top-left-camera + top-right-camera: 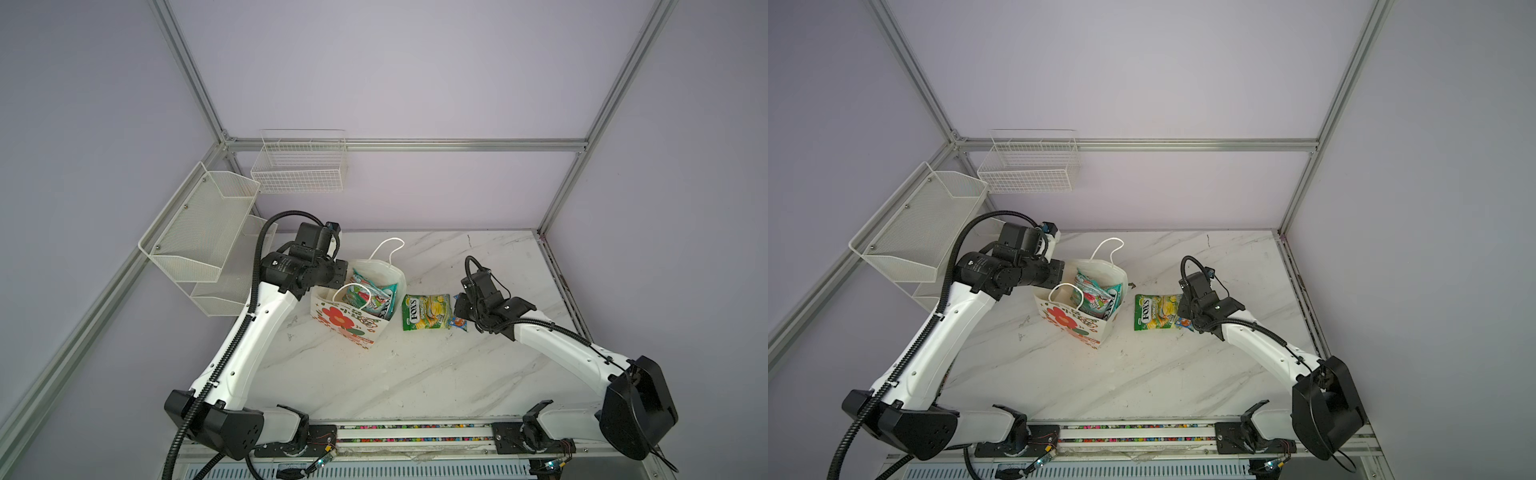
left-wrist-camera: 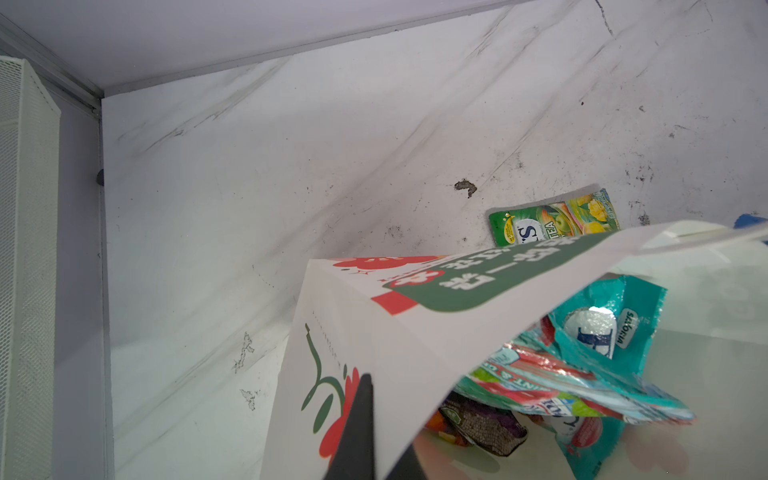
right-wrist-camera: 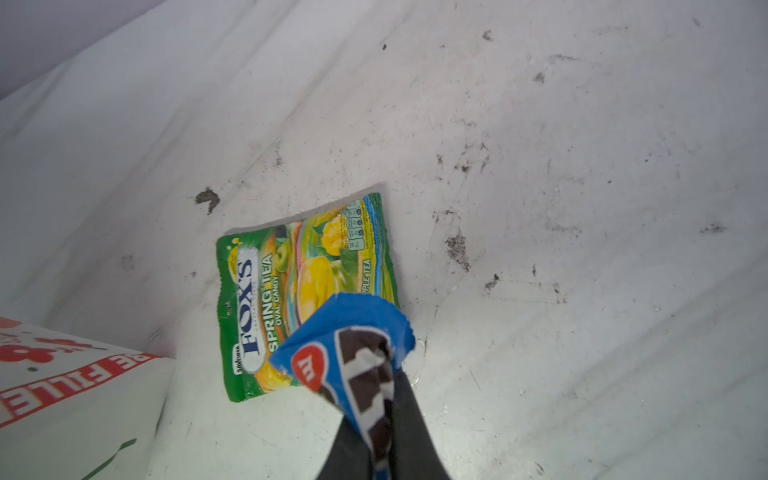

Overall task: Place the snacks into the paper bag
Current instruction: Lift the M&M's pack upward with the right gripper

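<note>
Snacks [image 1: 370, 297] partly fill the paper bag [image 1: 345, 324]; the green FOX'S bag [image 3: 291, 282] lies beside it on the bench [image 1: 415, 374]. Your right hand [image 3: 380, 424] pinches the m&m's packet [image 3: 345, 345] by one end, so it may slip. Left hand [image 2: 382, 449], clamped on the bag's wall, could tip it.

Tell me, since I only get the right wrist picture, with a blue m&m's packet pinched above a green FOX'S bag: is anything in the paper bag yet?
Observer: Yes. In both top views a teal-red FOX'S packet sits in the paper bag.
Operator: Anything under it?
Observer: The left wrist view shows a dark-brown wrapper at the bottom.
Operator: Where is the other arm?
Observer: The left gripper is shut on the bag's side wall, one finger outside the paper.
</note>
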